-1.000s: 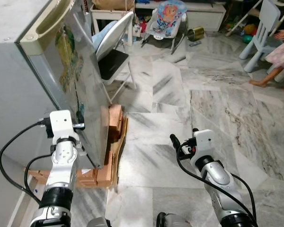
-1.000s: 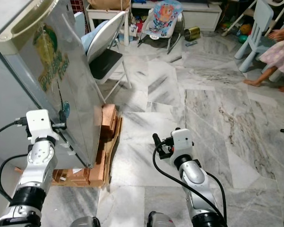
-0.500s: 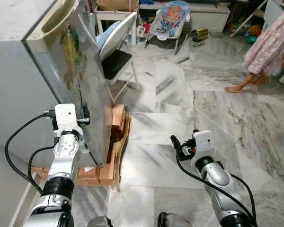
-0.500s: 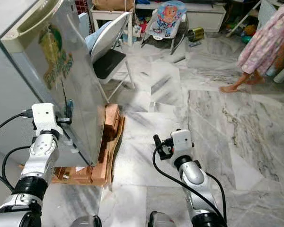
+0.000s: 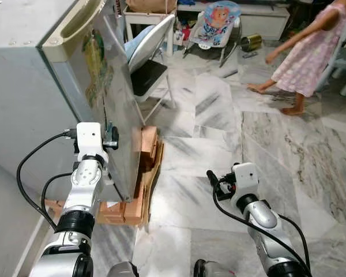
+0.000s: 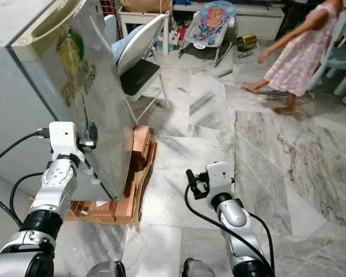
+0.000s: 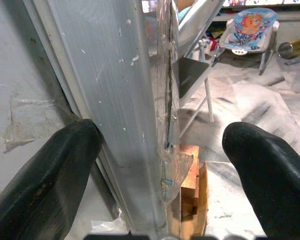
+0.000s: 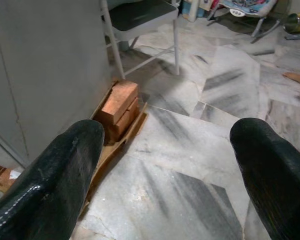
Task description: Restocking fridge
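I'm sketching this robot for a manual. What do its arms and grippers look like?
Both arms are silver metal with dark ring joints, each ending in a white boxy wrist housing. Loose black cables loop beside each forearm. The left gripper and the right gripper each have two long, rounded, glossy black fingers.

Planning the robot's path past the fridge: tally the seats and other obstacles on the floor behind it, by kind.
Folding chair: 1
Baby bouncer: 1
Plastic chair: 1
Tin can: 1
Person: 1
Total: 5
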Robot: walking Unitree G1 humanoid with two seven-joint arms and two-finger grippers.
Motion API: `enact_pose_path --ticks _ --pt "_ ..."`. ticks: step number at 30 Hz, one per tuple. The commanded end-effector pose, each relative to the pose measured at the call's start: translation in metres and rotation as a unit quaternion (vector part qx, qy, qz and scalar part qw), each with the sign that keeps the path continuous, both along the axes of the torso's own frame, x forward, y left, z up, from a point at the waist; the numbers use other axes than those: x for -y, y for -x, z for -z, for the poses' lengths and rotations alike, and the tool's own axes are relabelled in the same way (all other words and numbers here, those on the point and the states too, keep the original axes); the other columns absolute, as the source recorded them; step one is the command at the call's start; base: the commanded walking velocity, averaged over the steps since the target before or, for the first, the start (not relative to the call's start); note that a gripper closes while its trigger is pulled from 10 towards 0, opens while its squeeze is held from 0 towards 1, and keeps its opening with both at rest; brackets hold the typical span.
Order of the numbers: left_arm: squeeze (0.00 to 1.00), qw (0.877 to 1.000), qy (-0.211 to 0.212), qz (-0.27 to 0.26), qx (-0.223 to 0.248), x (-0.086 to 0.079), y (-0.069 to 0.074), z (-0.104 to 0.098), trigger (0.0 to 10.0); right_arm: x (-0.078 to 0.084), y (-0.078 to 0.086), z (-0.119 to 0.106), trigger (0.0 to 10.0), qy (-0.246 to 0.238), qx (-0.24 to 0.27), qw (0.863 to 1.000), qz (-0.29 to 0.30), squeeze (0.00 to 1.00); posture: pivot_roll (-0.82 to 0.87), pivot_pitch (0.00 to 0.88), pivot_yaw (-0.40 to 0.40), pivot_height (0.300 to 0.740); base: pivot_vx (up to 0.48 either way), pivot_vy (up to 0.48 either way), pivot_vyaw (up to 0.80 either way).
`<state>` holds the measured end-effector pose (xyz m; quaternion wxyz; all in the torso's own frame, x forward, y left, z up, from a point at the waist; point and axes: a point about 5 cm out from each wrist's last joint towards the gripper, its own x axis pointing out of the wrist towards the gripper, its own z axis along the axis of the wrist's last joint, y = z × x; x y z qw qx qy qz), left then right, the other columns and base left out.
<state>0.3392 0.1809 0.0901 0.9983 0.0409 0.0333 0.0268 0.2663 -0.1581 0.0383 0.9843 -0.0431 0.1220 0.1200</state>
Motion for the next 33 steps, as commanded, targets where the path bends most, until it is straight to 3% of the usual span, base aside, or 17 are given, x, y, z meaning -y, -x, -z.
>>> enact_pose_path --ticks 1,8,9,10,12,13,14,15,16,19,22,23,26,27,28,30,33 --pt "0.0 0.999 -0.013 0.034 0.0 0.014 -0.006 -0.004 10.0 -0.003 -0.001 0.002 10.0 0.003 -0.005 1.0 -0.003 0.0 -0.08 0.08 0.024 0.74 0.0 0.0 0.0" --pt "0.0 0.998 -0.009 0.066 0.021 0.031 -0.029 -0.034 10.0 -0.003 0.01 0.028 10.0 0.042 -0.099 0.994 -0.033 0.0 -0.08 0.074 0.027 0.74 0.0 0.0 0.0" --pt "0.0 0.993 -0.024 0.107 0.037 0.051 -0.033 -0.046 10.0 -0.003 0.012 0.033 10.0 0.053 -0.117 0.991 -0.043 0.0 -0.08 0.069 0.031 0.74 0.0 0.0 0.0" --pt "0.0 0.993 -0.024 0.107 0.037 0.051 -0.033 -0.046 10.0 -0.003 0.012 0.033 10.0 0.053 -0.117 0.991 -0.043 0.0 -0.08 0.069 0.031 0.74 0.0 0.0 0.0" --pt "0.0 0.967 -0.022 0.24 0.081 0.112 -0.025 -0.07 10.0 -0.004 0.013 0.037 10.0 0.056 -0.137 0.988 -0.054 0.0 -0.08 0.069 0.033 0.74 0.0 0.0 0.0" --pt "0.0 0.942 0.008 0.321 0.098 0.153 -0.007 -0.081 10.0 -0.004 0.014 0.038 10.0 0.057 -0.144 0.986 -0.057 0.0 -0.08 0.069 0.033 0.74 0.0 0.0 0.0" --pt "0.0 0.942 0.008 0.321 0.098 0.153 -0.007 -0.081 10.0 -0.004 0.014 0.038 10.0 0.057 -0.144 0.986 -0.057 0.0 -0.08 0.069 0.033 0.74 0.0 0.0 0.0" --pt "0.0 0.93 0.023 0.353 0.101 0.17 0.002 -0.085 10.0 -0.004 0.014 0.039 10.0 0.056 -0.146 0.986 -0.058 0.0 -0.08 0.069 0.033 0.74 0.0 0.0 0.0" --pt "0.0 0.904 0.074 0.413 0.085 0.205 0.024 -0.088 10.0 -0.006 0.014 0.04 10.0 0.059 -0.151 0.985 -0.065 0.0 -0.08 0.067 0.033 0.74 0.0 0.0 0.0" --pt "0.0 0.886 0.104 0.446 0.074 0.223 0.037 -0.089 10.0 -0.009 0.013 0.04 10.0 0.062 -0.154 0.983 -0.074 0.0 -0.08 0.065 0.033 0.74 0.0 0.0 0.0" --pt "0.0 0.898 0.085 0.426 0.07 0.218 0.031 -0.081 10.0 -0.01 0.013 0.041 10.0 0.064 -0.157 0.982 -0.078 0.0 -0.08 0.061 0.034 0.74 0.0 0.0 0.0" --pt "0.0 0.919 0.077 0.38 0.066 0.199 0.018 -0.078 10.0 -0.01 0.013 0.041 10.0 0.063 -0.159 0.982 -0.079 0.0 -0.08 0.061 0.034 0.74 0.0 0.0 0.0" --pt "0.0 0.94 0.087 0.324 0.063 0.17 0.006 -0.079 10.0 -0.011 0.013 0.042 10.0 0.062 -0.162 0.982 -0.08 0.0 -0.07 0.057 0.037 0.74 0.0 0.0 0.0" --pt "0.0 0.951 0.083 0.29 0.064 0.15 0.001 -0.078 10.0 -0.011 0.013 0.042 10.0 0.06 -0.162 0.982 -0.08 0.0 -0.07 0.058 0.037 0.74 0.0 0.0 0.0" --pt "0.0 0.951 0.083 0.29 0.064 0.15 0.001 -0.078 10.0 -0.011 0.013 0.042 10.0 0.06 -0.162 0.982 -0.08 0.0 -0.07 0.058 0.037 0.74 0.0 0.0 0.0" --pt "0.0 0.968 0.067 0.233 0.059 0.114 -0.004 -0.071 10.0 -0.012 0.011 0.04 10.0 0.055 -0.15 0.984 -0.077 0.0 -0.06 0.058 0.038 0.74 0.0 0.0 0.0" --pt "0.0 0.977 0.051 0.2 0.051 0.091 0.001 -0.059 10.0 -0.011 0.006 0.031 10.0 0.042 -0.108 0.992 -0.047 0.0 -0.06 0.056 0.036 0.74 0.0 0.0 0.0"
